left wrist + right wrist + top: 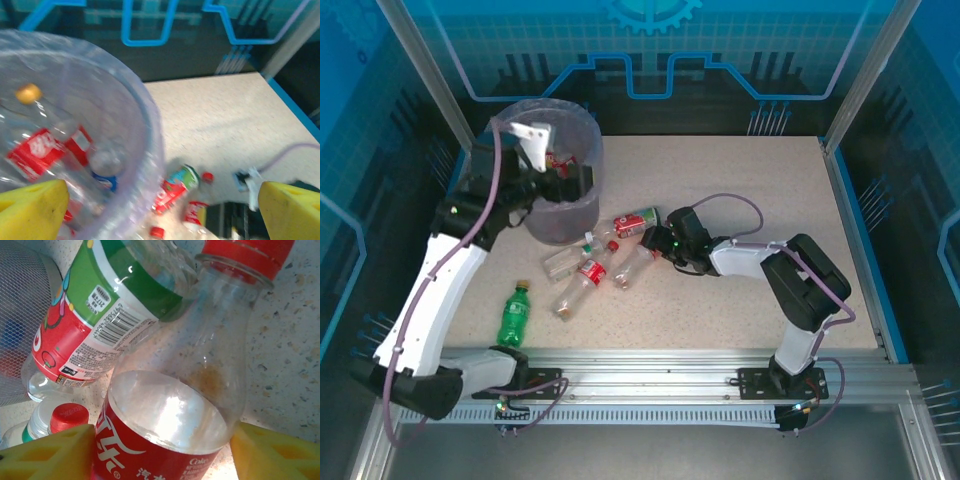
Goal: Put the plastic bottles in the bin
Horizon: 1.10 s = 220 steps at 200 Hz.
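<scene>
Right gripper (160, 455) sat astride the red-label bottle (200, 365), one yellow finger (50, 450) on each side of the label. Pads looked right against the plastic, but I could not tell if the squeeze was actually made. In the right wrist view the bottle's long axis ran roughly 7 to 1 o'clock, with the red cap (240, 255) at the 1 o'clock end, away from the wrist, so the fingers crossed the axis squarely. The bottle was clear and empty-looking, lying on the speckled table (770, 180). A green-and-red-label bottle (95, 325) lay just beside it at 10 o'clock, touching or nearly so. From above, the bin (575, 205) lay at about 10 o'clock from the right gripper, near, with other loose bottles (582, 280) in between. My guess is the lift needs to go up and over that rim. Left gripper (162, 212) hung over the bin mouth, fingers spread wide, nothing between them. Several red-label bottles (42, 150) were in the bin under it. Left arm was nearer the bin, right arm nearer the pile. A green bottle (515, 315) lay alone at 7 o'clock from the bin, close to the left arm.
</scene>
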### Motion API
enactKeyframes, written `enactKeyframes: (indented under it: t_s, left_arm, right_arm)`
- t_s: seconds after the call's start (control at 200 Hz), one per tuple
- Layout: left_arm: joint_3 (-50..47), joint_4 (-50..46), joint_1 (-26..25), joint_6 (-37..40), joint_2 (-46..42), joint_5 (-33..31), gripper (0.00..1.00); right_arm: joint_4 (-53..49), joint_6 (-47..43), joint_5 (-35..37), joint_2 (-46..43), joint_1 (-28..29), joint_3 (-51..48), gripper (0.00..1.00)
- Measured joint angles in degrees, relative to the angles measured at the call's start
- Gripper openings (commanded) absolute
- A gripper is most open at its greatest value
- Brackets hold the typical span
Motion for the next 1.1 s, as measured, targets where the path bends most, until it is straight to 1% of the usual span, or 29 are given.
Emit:
enactKeyframes:
  t_s: [0.115, 0.195, 0.305, 0.47, 0.62, 0.815, 0.966, 1.101]
  left_arm:
    - [-5.95, -0.17, -4.46, -3.48, -1.88, 0.48, 0.97]
    - [-8.72, -0.15, -6.80, -5.68, -1.95, 0.90, 0.97]
    - [-10.47, 0.72, -9.86, -7.85, -1.79, 1.42, 0.97]
    - [-10.51, 4.09, -14.62, -10.03, 0.39, 1.97, 0.97]
    - [-10.54, 7.08, -19.74, -11.58, 5.57, 2.75, 0.99]
    - [-10.56, 12.50, -24.61, -13.88, 14.82, 6.91, 0.99]
    - [-9.88, 15.58, -26.03, -15.02, 21.59, 10.62, 0.99]
    - [-8.04, 15.98, -26.32, -15.30, 25.18, 11.91, 0.98]
  right_arm:
    - [-1.01, -0.72, 0.02, -0.61, -0.17, 0.00, 0.64]
    - [-2.40, -1.16, 0.02, -2.49, -0.57, -0.37, 0.61]
    - [-3.04, -1.70, -0.07, -7.67, -2.47, -2.60, 0.60]
    - [-6.19, -3.39, -1.01, -16.92, -7.04, -5.64, 0.58]
    - [-11.17, -6.32, -3.48, -25.35, -11.10, -7.08, 0.56]
    - [-17.70, -10.23, -7.21, -33.59, -14.03, -7.21, 0.56]
    - [-19.50, -11.56, -10.62, -34.97, -14.36, -7.21, 0.56]
    - [-20.13, -11.52, -12.63, -35.12, -14.36, -7.21, 0.56]
